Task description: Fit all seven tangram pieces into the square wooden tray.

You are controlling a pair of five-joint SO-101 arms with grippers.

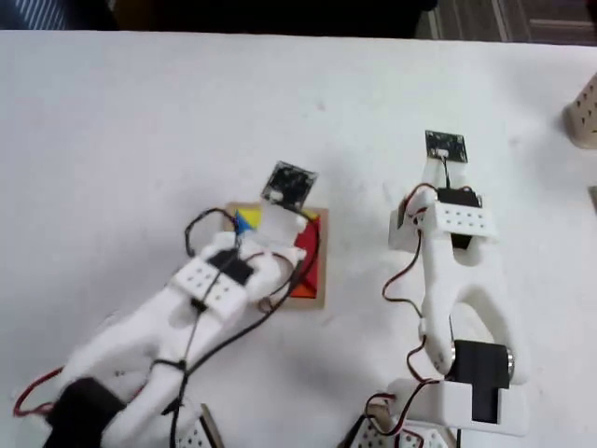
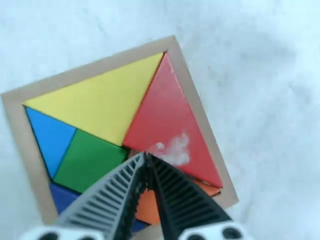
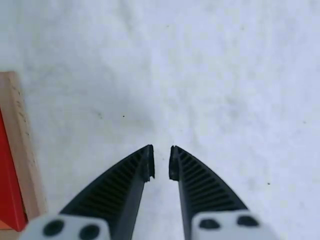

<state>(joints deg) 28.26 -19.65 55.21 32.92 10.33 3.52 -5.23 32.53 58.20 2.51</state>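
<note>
The square wooden tray (image 2: pixel 100 62) lies on the white table, holding a yellow triangle (image 2: pixel 100 102), a red triangle (image 2: pixel 167 120), a blue triangle (image 2: pixel 50 137), a green square (image 2: pixel 87 160), an orange piece (image 2: pixel 147 205) and a dark blue piece (image 2: pixel 62 197). My left gripper (image 2: pixel 145 159) is shut with nothing in it, its tips over the middle of the tray where the red and green pieces meet. In the high view the left arm (image 1: pixel 215 275) covers most of the tray (image 1: pixel 320 280). My right gripper (image 3: pixel 161 162) is narrowly open over bare table, just beside the tray's edge (image 3: pixel 20 150).
The right arm (image 1: pixel 448 219) stands to the right of the tray. A pale wooden object (image 1: pixel 583 117) sits at the table's far right edge. White table stretches to the left of and behind the tray.
</note>
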